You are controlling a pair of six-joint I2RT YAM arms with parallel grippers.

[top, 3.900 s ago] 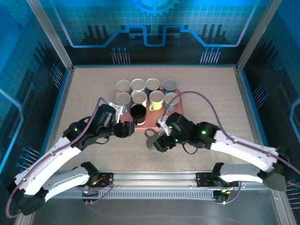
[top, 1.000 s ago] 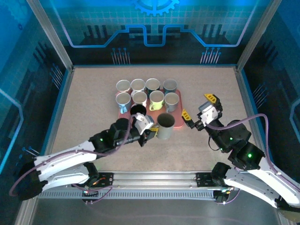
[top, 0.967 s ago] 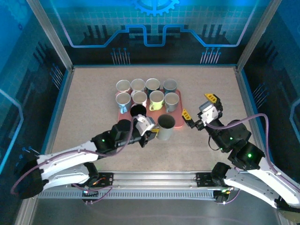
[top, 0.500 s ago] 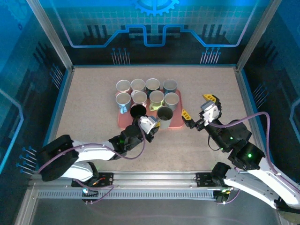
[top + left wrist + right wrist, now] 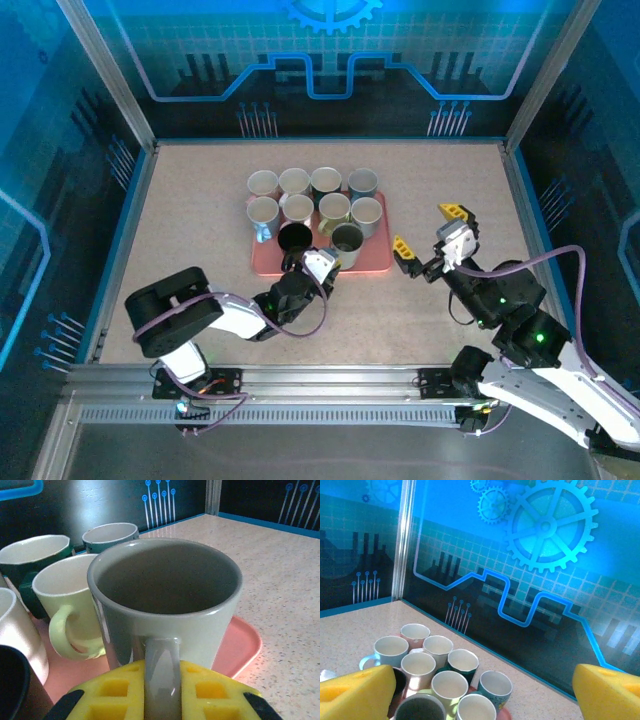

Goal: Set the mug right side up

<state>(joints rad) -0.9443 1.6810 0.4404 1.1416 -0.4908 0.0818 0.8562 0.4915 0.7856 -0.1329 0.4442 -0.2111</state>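
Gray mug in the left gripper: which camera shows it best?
Left wrist: the gray mug is close up, upright, handle pinched by the left gripper. Top external shows it small from above; right wrist catches just its rim.

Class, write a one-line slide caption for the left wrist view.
Left pincer holds the grey mug upright by its handle, beside the yellow mug on the pink tray.

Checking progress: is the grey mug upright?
Upright: the grey mug has its mouth facing up, handle in the left gripper.

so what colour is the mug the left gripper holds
Grey. The mug shows best in the left wrist view, close up.
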